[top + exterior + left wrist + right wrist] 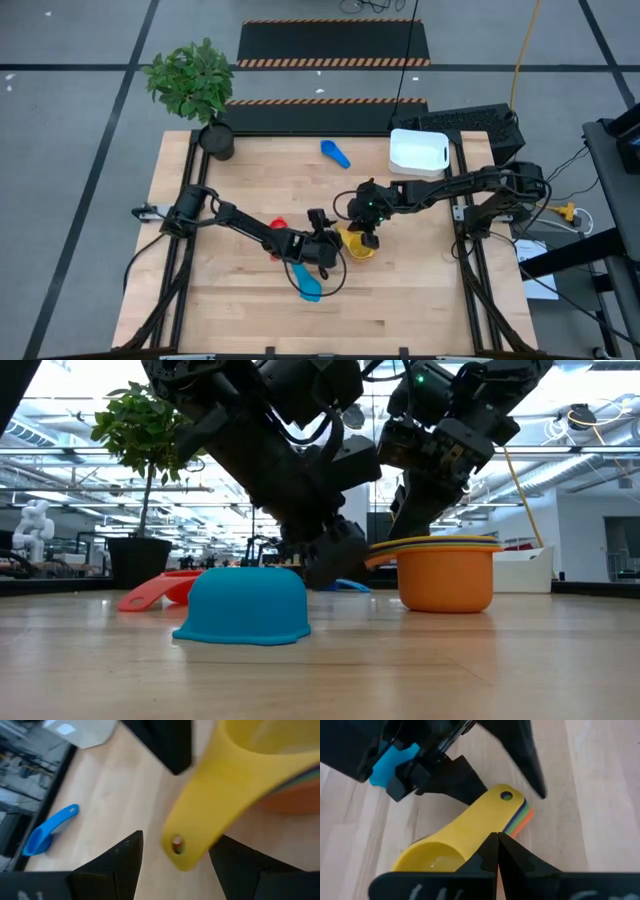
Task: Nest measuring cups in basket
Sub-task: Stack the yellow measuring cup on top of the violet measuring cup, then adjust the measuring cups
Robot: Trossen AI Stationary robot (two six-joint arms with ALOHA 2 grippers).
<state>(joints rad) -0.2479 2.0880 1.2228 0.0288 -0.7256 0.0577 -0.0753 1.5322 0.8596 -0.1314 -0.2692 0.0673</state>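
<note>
Closest to the front edge of the table is the light blue cup [309, 289], lying upside down on its rim, off on its own. Just past it is the left gripper [334, 250], fingers [120, 862] spread with a clear gap between them, and the yellow handle [192, 832] of the stack pokes right into that gap without either finger touching it, as far as I can see. The stack [445, 572] itself is an orange cup on the bottom with the yellow one on top, and the right wrist camera shows a few more handle edges sandwiched between (blue, green, orange-ish), so several are already nested. The handles all point toward the left gripper, so the long axis runs from the bowl straight at those open fingers, which makes that arm the one lined up to pinch the handle. The right gripper [497, 840] hangs directly over the yellow bowl with its fingers pressed together, holding nothing; it looks like it's just steadying or pushing down, but that's my guess. A red cup [279, 224] lies on its side near the left forearm, still loose. Farther back a mid blue cup [336, 153] lies alone on the wood, and the white basket [418, 151] stands at the far right, well apart from the stack with no cups in it. A potted plant [200, 90] stands at the far left corner.
</note>
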